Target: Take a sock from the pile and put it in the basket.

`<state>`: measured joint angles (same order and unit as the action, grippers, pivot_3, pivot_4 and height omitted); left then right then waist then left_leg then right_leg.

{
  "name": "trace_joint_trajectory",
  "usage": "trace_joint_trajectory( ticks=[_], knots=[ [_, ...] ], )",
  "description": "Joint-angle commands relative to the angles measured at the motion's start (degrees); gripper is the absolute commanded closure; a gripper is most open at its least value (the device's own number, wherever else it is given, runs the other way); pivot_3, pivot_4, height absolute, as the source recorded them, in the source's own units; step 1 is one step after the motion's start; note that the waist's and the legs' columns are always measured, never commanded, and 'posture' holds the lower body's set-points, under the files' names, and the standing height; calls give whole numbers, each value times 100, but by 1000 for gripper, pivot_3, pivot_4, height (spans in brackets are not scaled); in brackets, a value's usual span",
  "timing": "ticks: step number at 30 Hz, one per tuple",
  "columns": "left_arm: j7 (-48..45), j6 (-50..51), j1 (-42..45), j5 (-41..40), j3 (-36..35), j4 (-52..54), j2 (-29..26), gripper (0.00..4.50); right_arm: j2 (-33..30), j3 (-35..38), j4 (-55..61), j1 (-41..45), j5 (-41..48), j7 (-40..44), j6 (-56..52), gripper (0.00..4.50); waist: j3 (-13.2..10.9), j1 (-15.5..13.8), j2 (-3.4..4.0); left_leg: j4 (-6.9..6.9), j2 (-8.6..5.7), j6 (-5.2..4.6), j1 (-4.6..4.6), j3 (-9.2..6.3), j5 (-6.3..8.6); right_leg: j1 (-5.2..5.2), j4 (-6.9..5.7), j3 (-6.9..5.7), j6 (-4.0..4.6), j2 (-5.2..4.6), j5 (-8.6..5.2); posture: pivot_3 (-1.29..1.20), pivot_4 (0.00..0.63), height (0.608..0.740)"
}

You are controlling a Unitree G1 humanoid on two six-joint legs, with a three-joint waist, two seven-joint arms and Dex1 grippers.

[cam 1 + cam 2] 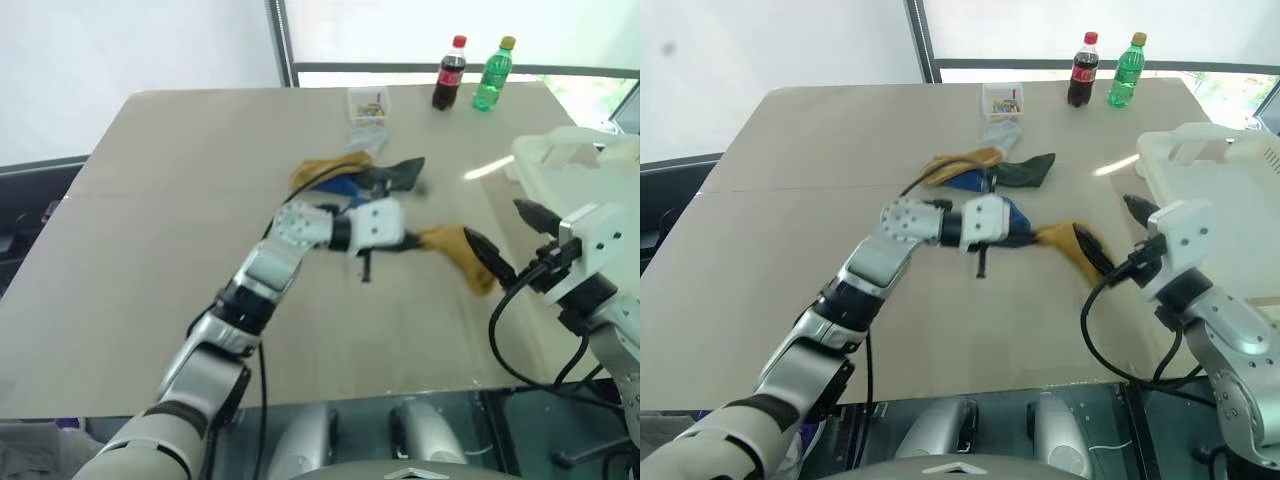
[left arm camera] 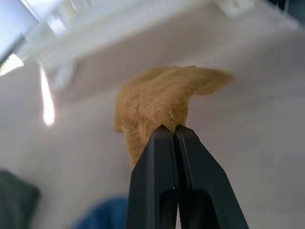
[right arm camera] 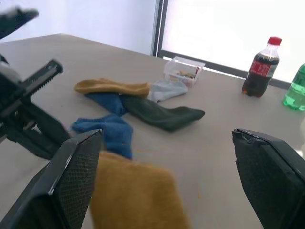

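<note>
One mustard sock (image 2: 162, 100) is pinched in my left end effector (image 2: 174, 130); my right end effector (image 3: 167, 157) gapes wide, empty.

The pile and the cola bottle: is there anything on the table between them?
Yes. A small clear box of coloured bits stands between the pile and the cola bottle, with a grey sock right against its near side, as the right eye view shows.
</note>
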<state>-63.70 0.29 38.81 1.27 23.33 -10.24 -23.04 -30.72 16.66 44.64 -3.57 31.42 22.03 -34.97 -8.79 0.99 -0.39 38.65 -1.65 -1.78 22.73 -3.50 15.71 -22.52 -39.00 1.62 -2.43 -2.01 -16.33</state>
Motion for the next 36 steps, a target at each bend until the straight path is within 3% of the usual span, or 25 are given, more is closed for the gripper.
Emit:
trace_joint_trajectory(
  ticks=[1,7,10,18,23,28,32,36],
  knots=[
    [-33,-288,-324,222,46,331,-333,4398,-87,-75,295,-142,-28,33,29,0,-1,-23,0,0,0,0,2,-1,0,0,1,2,0,-2,0,0,150,740],
    [-524,548,-958,-266,-253,1274,-1042,4398,-337,-513,281,-379,-137,257,-51,0,-2,-41,0,2,-6,0,8,-8,1,3,7,4,0,-16,0,0,150,740],
    [-578,900,-1142,-431,-368,1631,-1278,4398,-446,-1086,6,-302,-660,115,-90,0,-2,-24,0,1,-3,0,5,-9,1,2,5,3,0,-14,0,0,150,740],
    [-122,2615,-1710,-805,-725,2949,-1542,4398,-239,-2080,-724,-214,-1580,12,243,0,-2,-26,0,1,-3,0,8,-9,0,-2,4,3,1,-11,-1,0,150,740],
    [304,3381,-2034,-996,-970,3528,-1632,4398,-532,-2602,-1409,-124,-2485,143,787,0,-3,-29,0,1,-2,0,6,-5,1,0,6,7,0,-13,0,0,150,740],
    [527,3709,-2373,-1170,-1196,3936,-1810,4398,-811,-2773,-2160,229,-3256,189,1569,0,-2,-28,-1,1,0,1,-9,-7,0,9,2,3,0,-11,0,0,150,740],
    [784,3746,-2610,-1376,-1513,4105,-1750,4398,-812,-2685,-2360,414,-3142,495,1906,0,-2,-36,-2,1,0,2,-13,-5,0,13,4,5,0,-13,0,0,150,740],
    [871,3495,-2625,-1567,-1802,4156,-1718,3448,-792,-2590,-2060,353,-2750,930,1797,0,-2,-48,-2,1,1,2,-12,-13,0,15,5,1,1,-14,0,0,150,740]
  ],
)
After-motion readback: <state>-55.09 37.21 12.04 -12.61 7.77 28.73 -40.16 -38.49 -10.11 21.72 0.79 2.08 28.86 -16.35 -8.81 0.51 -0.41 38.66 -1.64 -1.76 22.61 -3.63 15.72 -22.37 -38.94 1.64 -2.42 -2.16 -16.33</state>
